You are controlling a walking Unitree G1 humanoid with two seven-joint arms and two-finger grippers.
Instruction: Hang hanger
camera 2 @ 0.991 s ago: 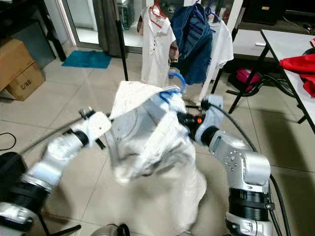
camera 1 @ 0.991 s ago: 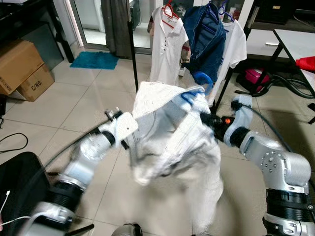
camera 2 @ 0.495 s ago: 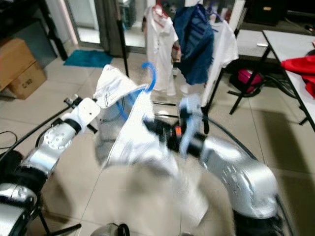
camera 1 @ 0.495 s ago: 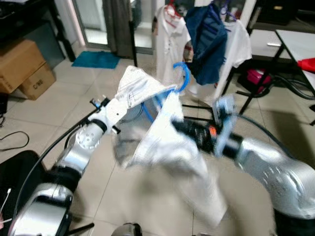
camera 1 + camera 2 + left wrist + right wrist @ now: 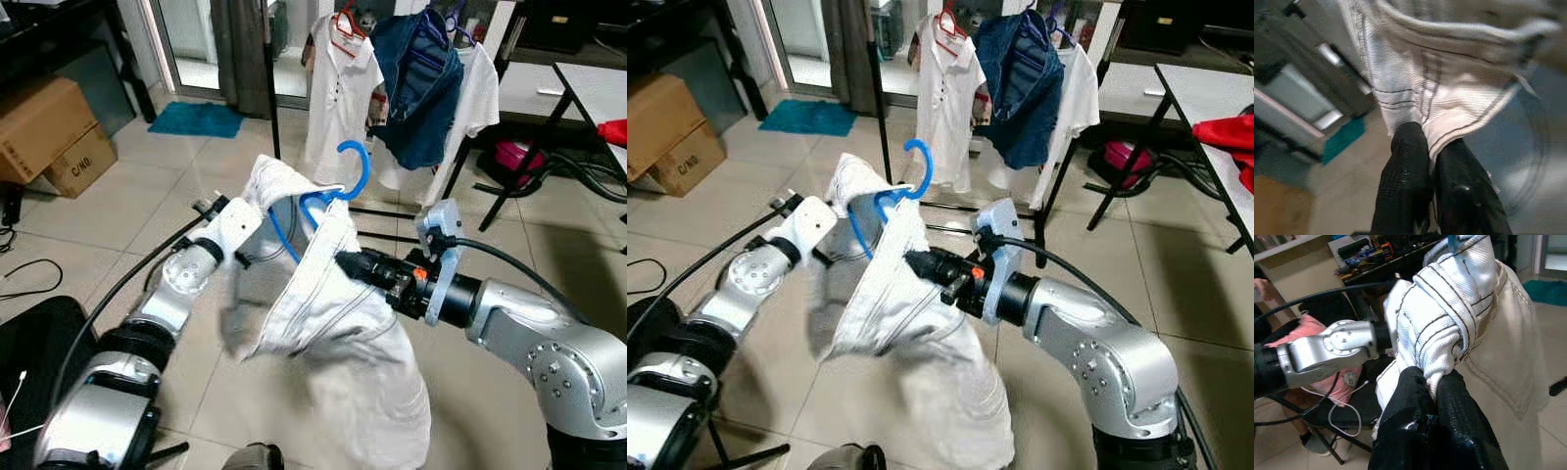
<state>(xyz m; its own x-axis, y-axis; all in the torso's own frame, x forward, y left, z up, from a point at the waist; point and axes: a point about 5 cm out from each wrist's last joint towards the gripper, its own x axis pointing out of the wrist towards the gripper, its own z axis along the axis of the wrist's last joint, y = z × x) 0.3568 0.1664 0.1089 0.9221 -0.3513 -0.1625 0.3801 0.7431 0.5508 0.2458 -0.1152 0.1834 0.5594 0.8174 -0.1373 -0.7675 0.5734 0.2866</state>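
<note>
A: Any readable text?
B: Just the cardboard box [image 5: 76,162] far off beyond the left gripper [image 5: 1432,147], by the wall. Black print, looks like "C/NO". Nothing else legible.

A: Hanger?
B: Blue plastic hanger [image 5: 345,183], hook up, sitting between the two grippers, hook just above them. White garment [image 5: 338,323] with dark stitched seams draped over it, long tail hanging below both.

A: Left gripper?
B: Fingers [image 5: 1405,166] clenched on a seamed edge of the garment, cloth pinched between them.

A: Right gripper [image 5: 1435,382]?
B: Also clamped, on a bunched fold of the same garment. Can't tell if the hanger itself is inside the grip.

A: Rack?
B: Clothes rack [image 5: 265,78] ahead of both grippers, well apart. White polo on a red hanger [image 5: 343,22], denim jacket [image 5: 421,78], another white shirt.
</note>
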